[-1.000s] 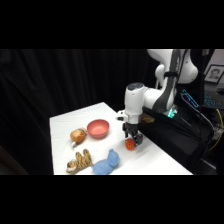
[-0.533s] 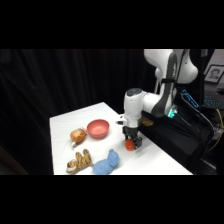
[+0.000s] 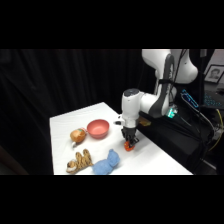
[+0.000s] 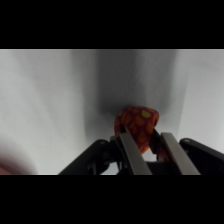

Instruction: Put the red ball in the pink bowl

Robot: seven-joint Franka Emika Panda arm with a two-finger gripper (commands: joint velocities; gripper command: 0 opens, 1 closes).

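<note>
I am closing my gripper (image 4: pixel 146 146) around the red ball (image 4: pixel 137 126); in the wrist view my two fingers (image 4: pixel 131 152) are standing either side of it, the ball wedged between them, so I am judging that I am gripping it. In the side view I am hanging over the table's (image 3: pixel 150 160) right part, and the ball is showing as an orange spot just under my fingertips, at or very near the tabletop; I cannot tell whether it is touching the surface.

The pink bowl (image 3: pixel 98 128) is sitting well apart to the picture's left of me, open side up and looking empty. Just beside it a tan-orange rounded object (image 3: pixel 77 135) is lying, and nearer the front edge a pale brown lumpy thing (image 3: pixel 80 161) and a blue soft object (image 3: pixel 107 163) are resting close together.

I am taking this for the grasp step, with the carrying not yet done. The next move, as I judge it, is calling for a straight lift, then a travel across to the bowl, keeping high enough to pass its rim and the blue object, then a release over its middle.
</note>
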